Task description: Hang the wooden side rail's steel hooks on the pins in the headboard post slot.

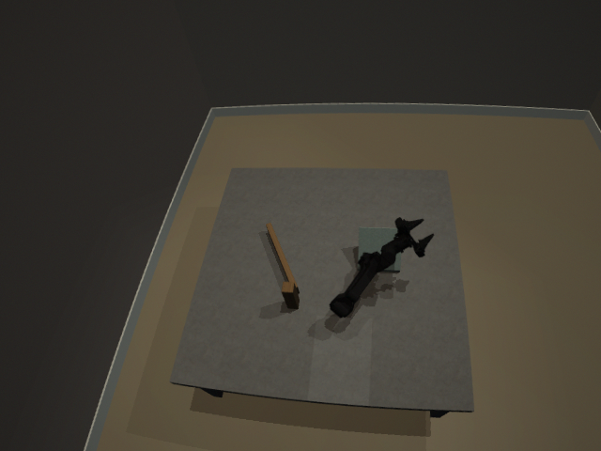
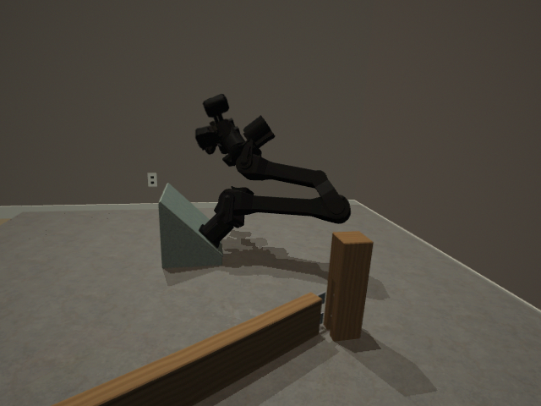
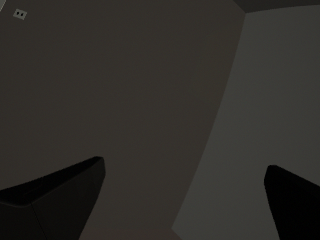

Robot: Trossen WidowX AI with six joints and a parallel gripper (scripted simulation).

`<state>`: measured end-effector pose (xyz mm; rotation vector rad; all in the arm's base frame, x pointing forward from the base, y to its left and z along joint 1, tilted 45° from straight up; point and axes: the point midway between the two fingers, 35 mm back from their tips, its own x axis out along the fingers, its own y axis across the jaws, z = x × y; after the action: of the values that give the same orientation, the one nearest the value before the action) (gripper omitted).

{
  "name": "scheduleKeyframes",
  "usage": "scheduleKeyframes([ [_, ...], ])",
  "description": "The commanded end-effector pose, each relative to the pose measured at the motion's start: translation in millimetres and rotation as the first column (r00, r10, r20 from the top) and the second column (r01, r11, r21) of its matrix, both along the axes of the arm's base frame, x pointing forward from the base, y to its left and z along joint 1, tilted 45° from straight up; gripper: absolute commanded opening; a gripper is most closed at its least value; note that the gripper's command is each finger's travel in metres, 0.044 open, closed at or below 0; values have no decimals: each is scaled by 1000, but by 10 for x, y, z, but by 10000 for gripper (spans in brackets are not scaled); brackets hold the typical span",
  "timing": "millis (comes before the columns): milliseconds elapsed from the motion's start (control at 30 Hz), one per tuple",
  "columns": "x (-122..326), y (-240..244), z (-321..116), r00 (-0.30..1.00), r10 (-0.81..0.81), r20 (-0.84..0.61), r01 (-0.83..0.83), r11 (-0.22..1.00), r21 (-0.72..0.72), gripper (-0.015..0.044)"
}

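The wooden side rail stands on its long edge on the table, its near end close to the upright headboard post. In the exterior view, two grey steel hooks, the upper hook and the lower hook, show in the narrow gap between rail end and post. The slot is seen very obliquely; I cannot tell whether the hooks touch the pins. My gripper is open and empty, raised high and turned away, far from rail and post.
The pale green wedge base carries the arm. The arm's elbow juts out toward the post side, above the table. The wrist view shows only walls and a wall socket.
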<state>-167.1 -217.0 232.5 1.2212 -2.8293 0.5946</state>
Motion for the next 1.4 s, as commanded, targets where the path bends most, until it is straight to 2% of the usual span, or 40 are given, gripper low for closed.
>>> scheduleKeyframes([
  [0,11,-14,-4,1000,9,10,-9,1000,-5,426],
  [133,249,-266,-94,959,194,207,-174,979,-109,440],
  [267,584,-516,-209,812,386,438,-309,921,-238,440],
  [467,1158,-760,-389,429,539,725,-372,836,-402,440],
  [633,1656,-833,-529,49,509,860,-332,820,-466,440],
  [800,2005,-818,-621,-211,410,887,-284,843,-457,440],
  [967,2350,-750,-706,-444,264,856,-238,887,-396,440],
  [1167,2745,-598,-797,-662,59,747,-201,946,-253,440],
  [1367,3108,-381,-872,-808,-139,573,-199,979,-44,440],
])
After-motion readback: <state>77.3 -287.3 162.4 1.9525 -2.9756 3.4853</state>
